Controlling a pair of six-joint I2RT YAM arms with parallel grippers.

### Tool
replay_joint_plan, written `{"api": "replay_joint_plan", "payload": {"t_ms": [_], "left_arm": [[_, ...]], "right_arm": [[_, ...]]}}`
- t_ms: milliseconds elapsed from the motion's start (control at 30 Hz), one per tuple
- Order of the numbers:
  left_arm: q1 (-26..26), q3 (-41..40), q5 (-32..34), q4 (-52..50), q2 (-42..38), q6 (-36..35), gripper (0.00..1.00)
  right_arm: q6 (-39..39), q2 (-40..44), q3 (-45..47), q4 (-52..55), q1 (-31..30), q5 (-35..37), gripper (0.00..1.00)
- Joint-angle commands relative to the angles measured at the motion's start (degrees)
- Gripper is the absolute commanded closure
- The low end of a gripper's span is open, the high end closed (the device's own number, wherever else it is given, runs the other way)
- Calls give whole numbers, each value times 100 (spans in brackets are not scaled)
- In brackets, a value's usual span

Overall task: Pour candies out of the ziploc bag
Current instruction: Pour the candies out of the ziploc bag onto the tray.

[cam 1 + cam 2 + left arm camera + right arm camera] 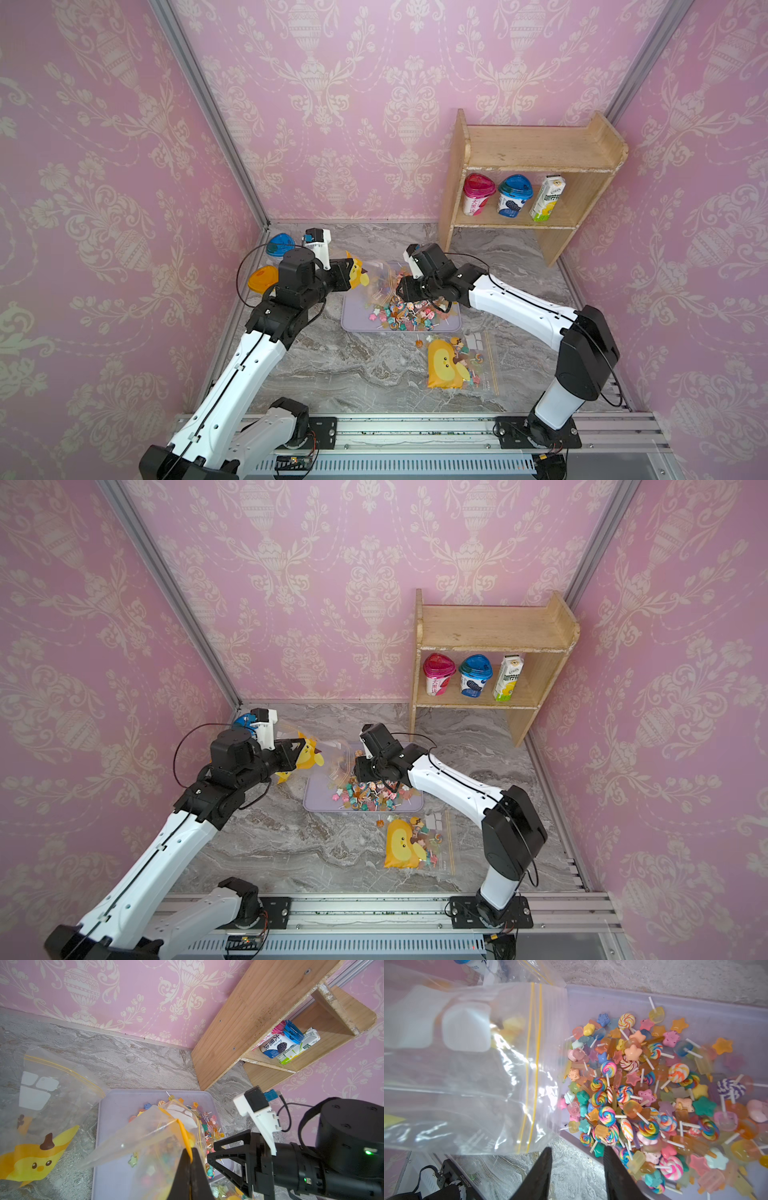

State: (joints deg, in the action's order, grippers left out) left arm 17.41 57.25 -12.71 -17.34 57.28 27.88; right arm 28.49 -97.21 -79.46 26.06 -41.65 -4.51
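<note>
A: Two black jaws of the left gripper [191, 1150] are pressed together on a yellow-printed corner of the ziploc bag [145, 1136]; we see it plainly from that wrist.

B: We agree. And the right gripper [577, 1149]?

A: We see its jaws spread with nothing between them. The bag's open mouth, with its yellow zip lines, lies just beside one jaw.

B: We see the bag lifted at the pinched end, its mouth low over the lavender tray [353, 322] in the middle of the bench [353, 374].

A: The candies [643, 1088] lie heaped in that tray, just beyond the mouth: swirl lollipops on white sticks, stars, clear ice-pop shapes. We cannot tell whether any sit inside the bag.

B: We also find a second bag [457, 361], duck-printed and holding sweets, lying flat near the tray's near right corner.

A: And we see a wooden shelf [536, 149] in the bench's far right corner.
</note>
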Motion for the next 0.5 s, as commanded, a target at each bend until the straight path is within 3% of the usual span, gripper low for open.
{"api": "replay_joint_plan", "payload": {"t_ms": [0,467], "left_arm": [[-45,166,137,79,101,-133,100],[-48,567,469,-77,598,-600,100]], "right_arm": [[-68,337,205,177,14,195,56],[25,1136,1120,57,120,477,57]]}}
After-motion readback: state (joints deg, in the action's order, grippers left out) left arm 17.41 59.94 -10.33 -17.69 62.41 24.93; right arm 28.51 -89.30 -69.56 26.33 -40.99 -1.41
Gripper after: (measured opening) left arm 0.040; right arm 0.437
